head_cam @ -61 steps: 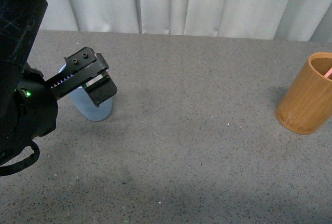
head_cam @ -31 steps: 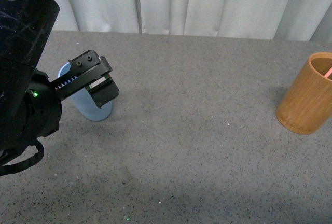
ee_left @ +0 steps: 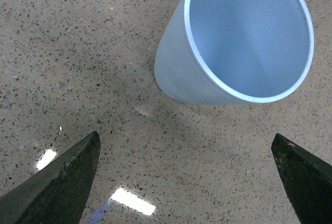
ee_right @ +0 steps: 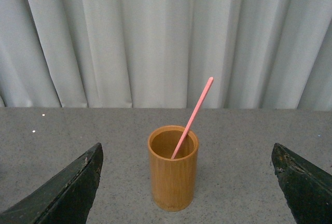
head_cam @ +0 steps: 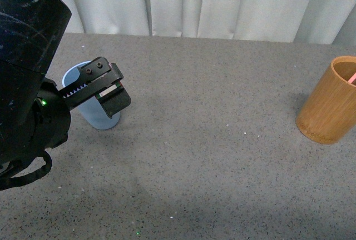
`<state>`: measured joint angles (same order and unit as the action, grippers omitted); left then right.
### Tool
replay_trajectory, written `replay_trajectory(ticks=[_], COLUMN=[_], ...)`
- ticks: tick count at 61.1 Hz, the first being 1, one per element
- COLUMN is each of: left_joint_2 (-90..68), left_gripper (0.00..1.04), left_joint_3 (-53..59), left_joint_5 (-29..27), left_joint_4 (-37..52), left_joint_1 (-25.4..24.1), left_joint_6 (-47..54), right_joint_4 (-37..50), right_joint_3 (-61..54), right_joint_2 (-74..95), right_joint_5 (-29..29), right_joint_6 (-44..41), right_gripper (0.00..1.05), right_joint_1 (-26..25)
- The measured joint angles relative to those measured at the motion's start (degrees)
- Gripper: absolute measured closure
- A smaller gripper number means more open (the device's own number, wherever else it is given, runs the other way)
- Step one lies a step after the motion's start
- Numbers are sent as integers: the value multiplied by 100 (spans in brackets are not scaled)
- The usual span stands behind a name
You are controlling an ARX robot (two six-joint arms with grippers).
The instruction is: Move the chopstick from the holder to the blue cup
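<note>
Spread wide and empty, the right end effector (ee_right: pixel 187 146) faced the holder (ee_right: pixel 173 187) straight ahead, where the chopstick (ee_right: pixel 194 111) leaned out for pinching, while the left end effector (ee_left: pixel 185 136), likewise spread, hovered near the blue cup (ee_left: pixel 176 66) on the desk (ee_left: pixel 78 53), probably to steady it

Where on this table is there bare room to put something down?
The wide grey stretch of table between the blue cup and the holder is bare. It is crowded only by the cup, where the left gripper hangs open.
</note>
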<state>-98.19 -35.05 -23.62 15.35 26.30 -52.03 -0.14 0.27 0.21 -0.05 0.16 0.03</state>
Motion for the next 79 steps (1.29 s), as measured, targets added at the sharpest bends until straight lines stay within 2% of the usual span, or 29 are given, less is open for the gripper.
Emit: replay_trajectory(ticks=[42, 79], left_joint_2=[-345, -791], left_gripper=[7, 7], left_joint_3=[-529, -767], left_joint_5=[-330, -275], left_joint_4=[-306, -358], left_joint_1=[-348, -557], left_joint_6=[-420, -520], right_joint_4=[0, 0], right_joint_3=[0, 0], right_joint_2=[0, 0], right_joint_5=[0, 0], right_joint_6=[0, 0], right_gripper=[10, 10], right_joint_1=[0, 0])
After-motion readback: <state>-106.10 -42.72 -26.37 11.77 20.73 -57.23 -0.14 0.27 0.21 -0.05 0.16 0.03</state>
